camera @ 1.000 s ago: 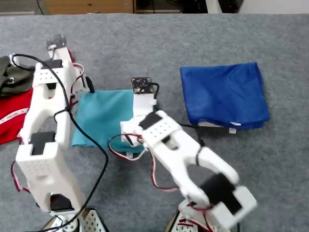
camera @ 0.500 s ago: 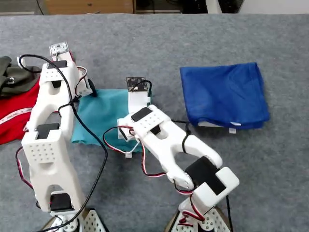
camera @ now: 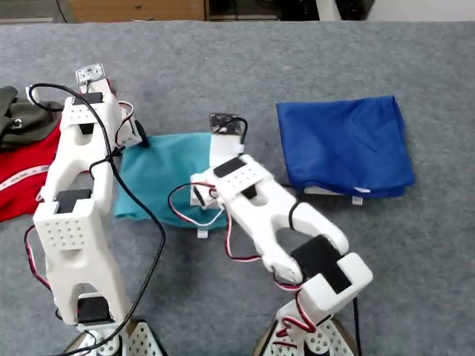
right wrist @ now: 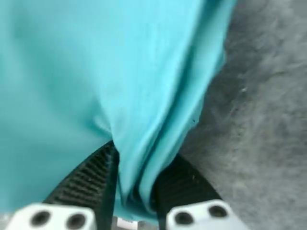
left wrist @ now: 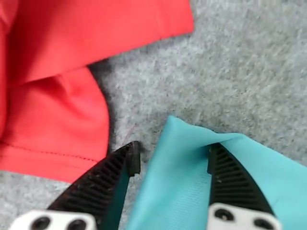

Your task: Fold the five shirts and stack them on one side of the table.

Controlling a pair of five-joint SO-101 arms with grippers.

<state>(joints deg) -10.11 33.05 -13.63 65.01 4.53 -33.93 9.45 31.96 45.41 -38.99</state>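
**Right gripper** (right wrist: 135, 175): jaws closed on a pinched fold of the teal cloth shirt (camera: 167, 174), near its near right corner. The shirt lies on the grey felt table (camera: 297, 67) between the two arms.

**Left gripper** (left wrist: 172, 163): jaws apart, straddling the shirt's far left corner, not clamped.

**Other items:** The red cloth shirt (left wrist: 57, 96) lies just beside that corner, unfolded. The folded blue cloth shirt (camera: 345, 144) rests well apart on the right. A crumpled dark olive garment (camera: 16, 122) sits at the far left edge.

**Assessment:** Folding of the teal cloth shirt looks done, and two shirts appear folded. The next move calls for the left jaws to close on their corner. Both arms should then lift together, since an uneven lift risks skewing the folded shirt.
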